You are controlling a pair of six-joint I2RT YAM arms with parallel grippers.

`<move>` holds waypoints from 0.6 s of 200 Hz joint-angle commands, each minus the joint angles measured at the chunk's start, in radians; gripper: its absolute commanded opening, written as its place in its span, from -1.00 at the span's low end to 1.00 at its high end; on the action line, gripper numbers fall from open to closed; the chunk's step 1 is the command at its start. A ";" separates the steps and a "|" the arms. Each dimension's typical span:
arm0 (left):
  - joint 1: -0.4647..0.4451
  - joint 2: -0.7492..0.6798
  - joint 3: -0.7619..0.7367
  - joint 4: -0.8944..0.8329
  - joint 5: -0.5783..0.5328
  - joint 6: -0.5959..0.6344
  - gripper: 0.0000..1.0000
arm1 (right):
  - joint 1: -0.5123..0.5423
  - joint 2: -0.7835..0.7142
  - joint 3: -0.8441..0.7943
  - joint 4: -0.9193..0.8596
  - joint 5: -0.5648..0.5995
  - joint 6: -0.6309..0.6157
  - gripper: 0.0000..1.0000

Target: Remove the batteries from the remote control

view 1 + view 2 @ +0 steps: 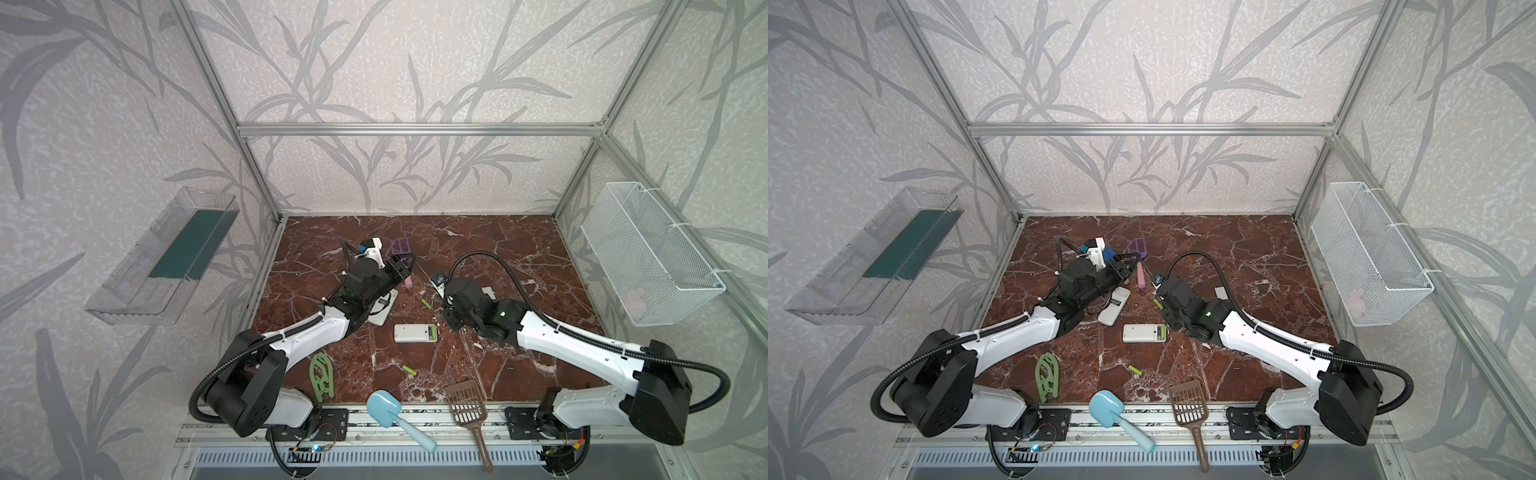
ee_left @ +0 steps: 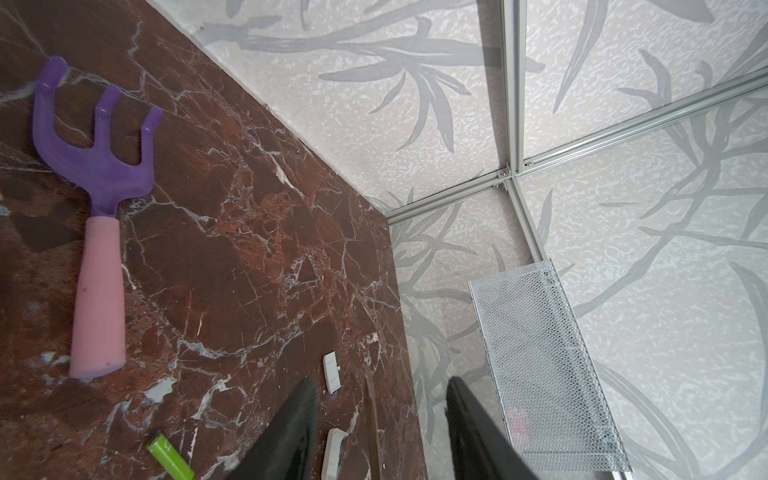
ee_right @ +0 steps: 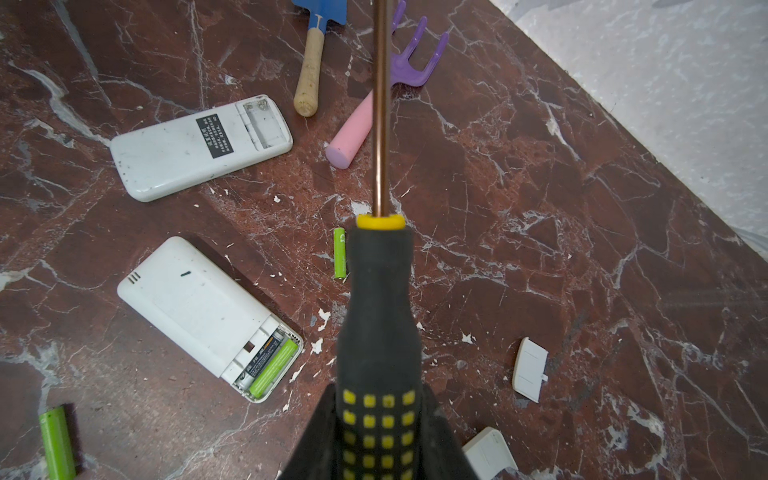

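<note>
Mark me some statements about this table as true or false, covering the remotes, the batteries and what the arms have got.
1. The right gripper is shut on the yellow-black screwdriver. True.
2. Both remotes have empty battery bays. False: the remote in the middle of the table holds a green battery; only the other one's bay is bare.
3. Two green batteries lie loose on the table. True.
4. The purple rake is in the wire basket. False: the rake lies flat on the table.
</note>
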 commanded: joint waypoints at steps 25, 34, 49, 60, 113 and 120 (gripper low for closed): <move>-0.016 0.084 0.034 0.113 0.043 -0.058 -0.33 | 0.006 -0.002 0.042 0.010 0.023 -0.010 -1.00; -0.017 0.097 0.034 0.131 0.049 -0.068 -0.42 | 0.006 -0.002 0.043 0.010 0.025 -0.011 -1.00; -0.017 0.110 0.037 0.145 0.054 -0.077 -0.62 | 0.006 -0.002 0.045 0.009 0.027 -0.012 -1.00; -0.017 0.115 0.039 0.148 0.056 -0.079 -0.76 | 0.006 -0.002 0.045 0.009 0.028 -0.013 -1.00; -0.017 0.114 0.029 0.163 0.051 -0.081 -1.00 | 0.006 -0.004 0.030 0.054 0.043 -0.018 -1.00; -0.017 0.112 0.022 0.176 0.049 -0.082 -1.00 | 0.006 -0.007 0.022 0.070 0.041 -0.018 -1.00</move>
